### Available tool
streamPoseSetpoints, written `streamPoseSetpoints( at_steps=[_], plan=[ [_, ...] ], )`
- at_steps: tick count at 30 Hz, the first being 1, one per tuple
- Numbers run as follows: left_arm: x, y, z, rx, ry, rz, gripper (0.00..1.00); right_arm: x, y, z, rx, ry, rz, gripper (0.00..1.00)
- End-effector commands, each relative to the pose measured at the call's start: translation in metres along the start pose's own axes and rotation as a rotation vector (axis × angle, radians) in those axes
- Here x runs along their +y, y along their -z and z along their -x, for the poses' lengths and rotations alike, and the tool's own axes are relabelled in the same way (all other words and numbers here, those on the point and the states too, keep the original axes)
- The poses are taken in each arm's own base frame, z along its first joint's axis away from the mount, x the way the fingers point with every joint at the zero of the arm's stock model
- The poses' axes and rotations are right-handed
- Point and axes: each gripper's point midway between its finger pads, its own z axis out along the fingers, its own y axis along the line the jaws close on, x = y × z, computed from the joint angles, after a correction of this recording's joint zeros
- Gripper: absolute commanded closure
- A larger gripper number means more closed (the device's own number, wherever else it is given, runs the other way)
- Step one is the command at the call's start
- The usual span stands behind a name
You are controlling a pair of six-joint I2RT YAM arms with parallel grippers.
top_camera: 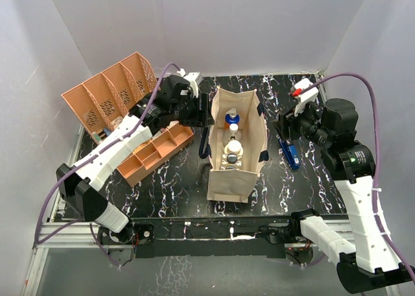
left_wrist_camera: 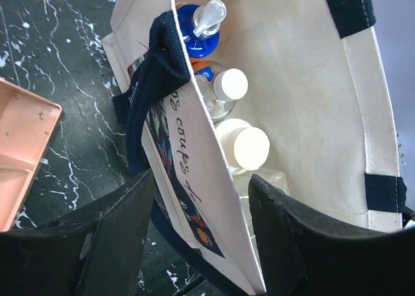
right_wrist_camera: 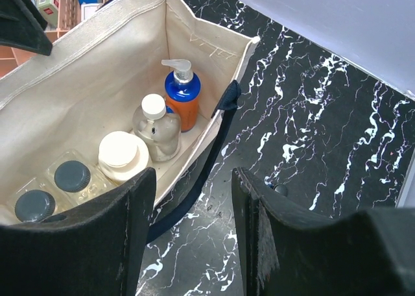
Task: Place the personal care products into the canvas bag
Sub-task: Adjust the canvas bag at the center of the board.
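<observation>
Bag (top_camera: 237, 172) stands mid-table (top_camera: 311, 185). Bottles (right_wrist_camera: 155, 124) sit upright inside in a row; we see none left outside. Left gripper (left_wrist_camera: 202, 195) released, jaws straddle bag's left wall without pinching. Right gripper (right_wrist_camera: 192, 179) released, empty, beside right wall. We judge loading finished. Next move: close left gripper on bag's left wall, then close right.

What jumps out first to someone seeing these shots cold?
The cream bag stands open mid-table with a row of bottles upright inside, a blue pump bottle at the far end. Both arms flank it: the left tool straddles the bag's left wall with jaws apart, and the right tool hangs open beside its right side. Orange trays sit to the bag's left.
</observation>
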Motion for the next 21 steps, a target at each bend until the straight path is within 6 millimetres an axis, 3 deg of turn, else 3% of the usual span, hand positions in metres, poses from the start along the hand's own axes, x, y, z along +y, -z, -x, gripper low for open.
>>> streamPoseSetpoints(
  at_steps=[1, 12, 16, 21],
  plan=[
    [-0.01, -0.008, -0.005, 0.044, 0.051, -0.045, 0.44, 0.002, 0.004, 0.009, -0.044, -0.002, 0.001, 0.47],
    [-0.025, -0.022, -0.006, 0.08, 0.059, -0.106, 0.81, 0.002, 0.005, 0.0, -0.036, -0.006, -0.003, 0.47],
    [-0.029, -0.022, -0.002, 0.07, 0.049, -0.115, 1.0, 0.001, 0.006, 0.001, -0.039, -0.002, -0.008, 0.47],
    [-0.032, -0.021, 0.003, 0.055, 0.046, -0.121, 1.0, 0.001, 0.003, 0.0, -0.034, -0.001, -0.006, 0.47]
  ],
)
